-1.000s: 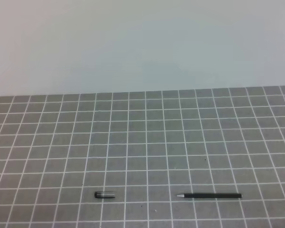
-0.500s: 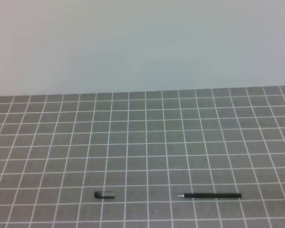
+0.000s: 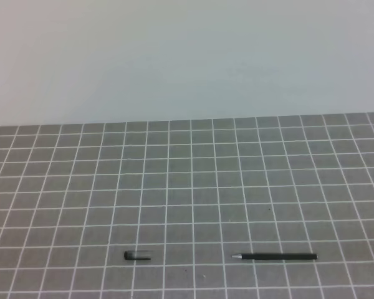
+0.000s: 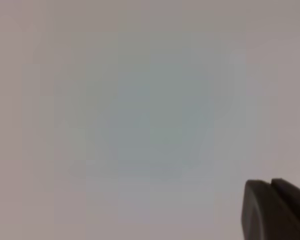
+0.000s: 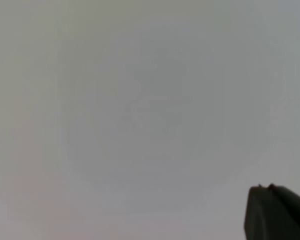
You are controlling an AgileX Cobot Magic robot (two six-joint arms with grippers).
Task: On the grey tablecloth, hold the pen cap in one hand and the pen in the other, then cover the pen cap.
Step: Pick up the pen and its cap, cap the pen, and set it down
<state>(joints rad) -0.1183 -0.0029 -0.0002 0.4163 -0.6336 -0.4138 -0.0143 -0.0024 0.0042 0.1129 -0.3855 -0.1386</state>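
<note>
Your left pincer (image 4: 277,210) and right pincer (image 5: 277,212) are both squeezed tight, holding nothing. The pen cap (image 3: 138,255) and pen (image 3: 275,256) lie apart on the grey tablecloth (image 3: 187,187), away from both.

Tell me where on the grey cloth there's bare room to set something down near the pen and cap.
The grey tablecloth lies bare from its far edge by the wall down to the near row holding the pen cap and the pen. Bare cloth also separates cap and pen tip, and lies left of the cap and right of the pen. Nowhere looks crowded.
</note>
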